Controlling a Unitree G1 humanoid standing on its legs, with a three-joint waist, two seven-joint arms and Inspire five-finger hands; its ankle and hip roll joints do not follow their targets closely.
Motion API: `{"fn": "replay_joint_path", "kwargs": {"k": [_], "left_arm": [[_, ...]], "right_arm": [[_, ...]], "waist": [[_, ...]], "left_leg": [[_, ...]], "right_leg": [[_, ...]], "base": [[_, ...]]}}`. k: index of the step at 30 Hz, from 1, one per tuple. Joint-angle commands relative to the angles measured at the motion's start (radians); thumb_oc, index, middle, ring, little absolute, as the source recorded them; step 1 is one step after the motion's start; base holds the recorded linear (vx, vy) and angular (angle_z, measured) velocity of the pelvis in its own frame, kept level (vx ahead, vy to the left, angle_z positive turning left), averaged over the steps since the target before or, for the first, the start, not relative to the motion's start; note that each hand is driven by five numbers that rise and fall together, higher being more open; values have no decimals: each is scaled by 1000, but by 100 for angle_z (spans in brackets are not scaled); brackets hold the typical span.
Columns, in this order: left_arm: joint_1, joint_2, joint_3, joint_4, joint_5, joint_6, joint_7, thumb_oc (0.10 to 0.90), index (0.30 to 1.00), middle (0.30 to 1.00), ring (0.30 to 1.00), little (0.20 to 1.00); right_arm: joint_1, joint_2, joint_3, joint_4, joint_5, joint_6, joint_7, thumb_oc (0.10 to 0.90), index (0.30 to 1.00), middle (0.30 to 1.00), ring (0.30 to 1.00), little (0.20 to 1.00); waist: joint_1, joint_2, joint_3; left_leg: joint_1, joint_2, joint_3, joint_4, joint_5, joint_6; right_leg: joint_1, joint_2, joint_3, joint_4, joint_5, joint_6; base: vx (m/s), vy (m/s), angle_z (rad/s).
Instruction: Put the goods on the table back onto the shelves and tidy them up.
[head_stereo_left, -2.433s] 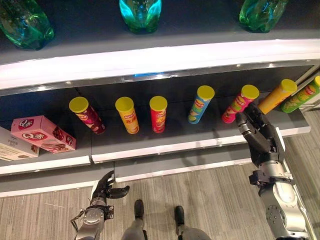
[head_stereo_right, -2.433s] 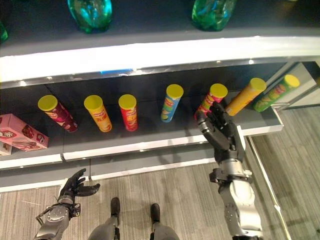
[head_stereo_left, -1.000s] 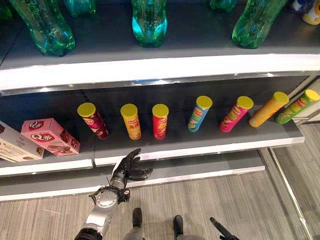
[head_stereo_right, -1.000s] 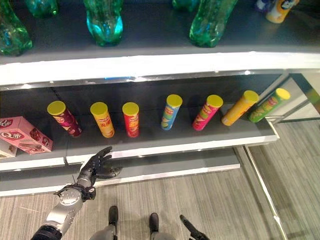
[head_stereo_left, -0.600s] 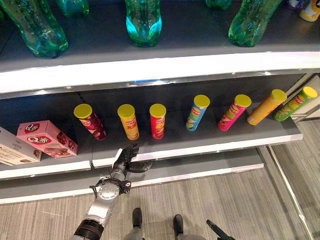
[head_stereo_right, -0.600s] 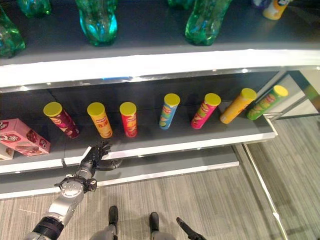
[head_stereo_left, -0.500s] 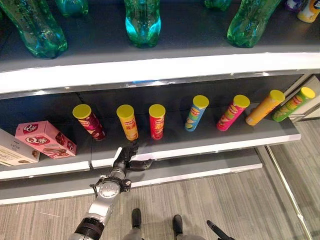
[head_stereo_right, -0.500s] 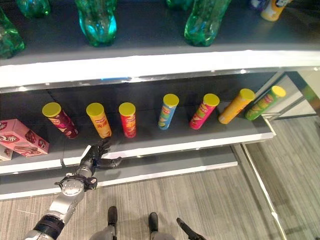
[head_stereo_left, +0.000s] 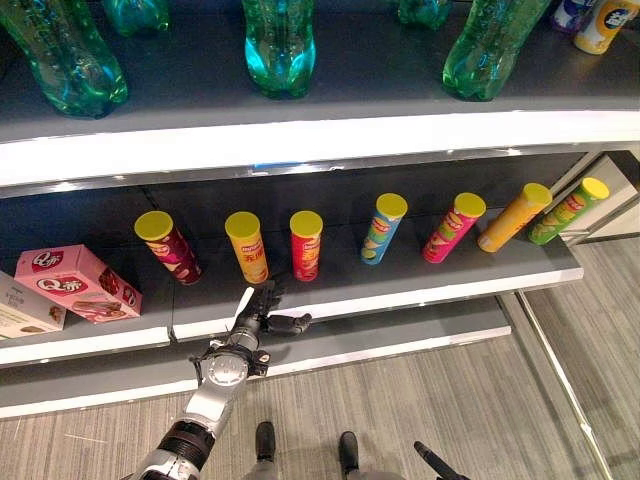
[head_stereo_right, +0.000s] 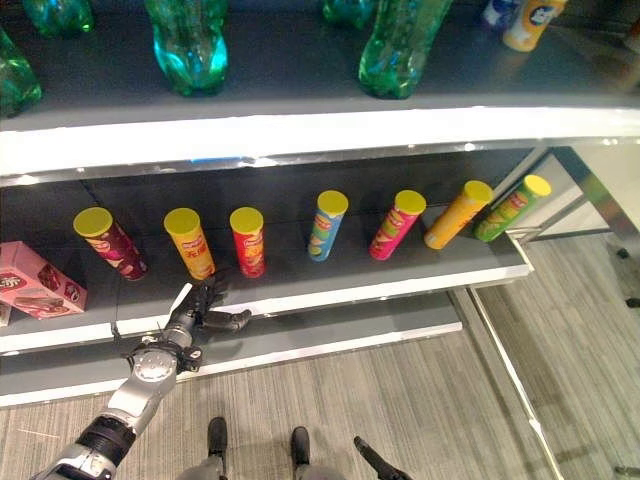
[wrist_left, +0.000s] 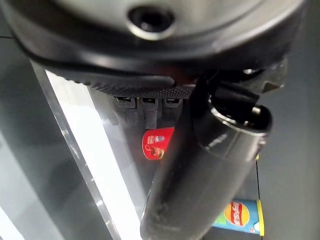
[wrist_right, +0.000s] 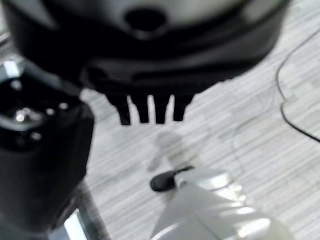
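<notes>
Left hand (head_stereo_left: 262, 313): I've got it at the front edge of the middle shelf (head_stereo_left: 400, 292), fingers straight, thumb spread to the side, holding nothing. It sits just in front of the yellow can (head_stereo_left: 246, 246) and the red can (head_stereo_left: 305, 244); in the left wrist view the red can (wrist_left: 156, 143) shows past the fingers.
Right hand (wrist_right: 150, 107): I see it in its wrist view, fingers straight, empty, over grey floor (wrist_right: 260, 150).
Goods: seven lidded cans stand in a row on the middle shelf, from the maroon can (head_stereo_left: 167, 246) through the blue can (head_stereo_left: 381, 227), pink can (head_stereo_left: 452, 226), orange can (head_stereo_left: 514, 216) to the green can (head_stereo_left: 567, 209).
Far left: pink box (head_stereo_left: 76, 284) beside a white box (head_stereo_left: 22, 308).
Upper shelf: green bottles (head_stereo_left: 277, 45).
</notes>
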Motion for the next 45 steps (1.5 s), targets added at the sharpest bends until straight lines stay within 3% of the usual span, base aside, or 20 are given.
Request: {"fn": "replay_joint_path", "kwargs": {"k": [1, 10, 31, 45], "left_arm": [[-185, 9, 12, 27, 38, -115, 19, 800, 900, 900, 900, 900], [-276, 26, 4, 110, 52, -114, 62, 800, 900, 900, 900, 900], [-229, 19, 62, 71, 52, -130, 114, 800, 900, 900, 900, 900], [-366, 43, 47, 131, 79, -124, 173, 800, 900, 900, 900, 900]], "right_arm": [[39, -40, 13, -7, 3, -26, -21, 800, 900, 900, 900, 900], [51, -39, 18, -13, 15, -38, -26, 800, 900, 900, 900, 900], [68, -25, 38, -36, -4, -64, -27, 800, 900, 900, 900, 900], [80, -25, 85, -71, -37, -68, -29, 800, 900, 900, 900, 900]], "waist": [[21, -25, -11], [-7, -32, -15], [-5, -44, -16], [-42, -55, -25]], "left_leg": [[32, 115, 23, 3, -100, -119], [28, 120, 34, 3, -100, -123], [21, 120, 40, 3, -102, -123], [21, 126, 52, 3, -105, -123]], "right_leg": [[26, -119, -76, 33, -104, 165], [5, -117, -61, 31, -97, 171], [0, -117, -61, 17, -85, 172], [-18, -114, -44, 20, -85, 175]], "base": [[22, 2, -6], [9, -2, -2], [2, 0, -3], [4, -2, -1]]}}
